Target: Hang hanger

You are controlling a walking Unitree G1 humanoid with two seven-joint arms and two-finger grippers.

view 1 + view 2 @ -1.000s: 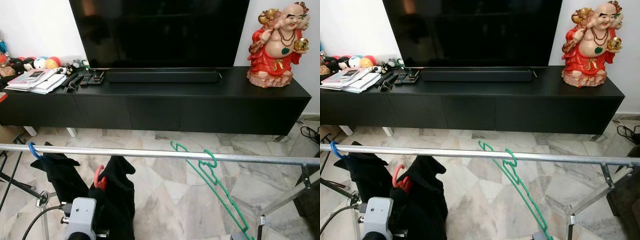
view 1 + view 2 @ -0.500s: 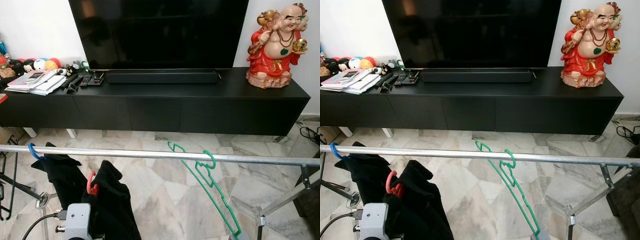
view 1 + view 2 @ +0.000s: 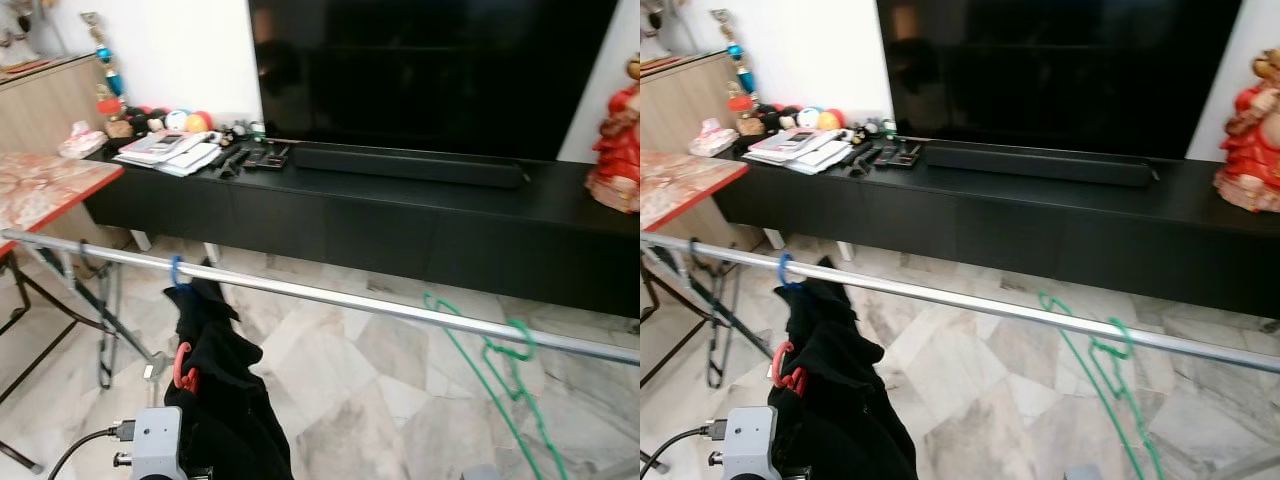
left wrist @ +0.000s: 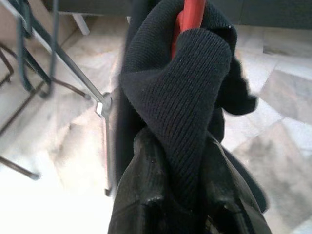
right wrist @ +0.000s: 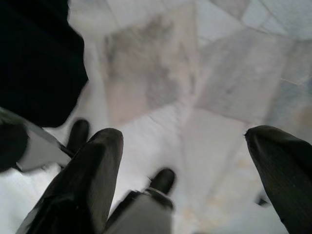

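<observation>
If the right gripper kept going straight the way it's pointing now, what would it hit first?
Probably the marble floor. The right gripper is open and points down at bare tiles; the black garment lies off to one side of that line. Depth is hard to judge.

Ribbed black knit cloth (image 4: 185, 97) fills the left claw (image 4: 183, 214), wrapped round a glossy red plastic hanger (image 4: 187, 14). Above it runs a shiny metal rail (image 3: 330, 298). Beneath the right claw (image 5: 185, 161), polished marble floor (image 5: 219, 73).
</observation>
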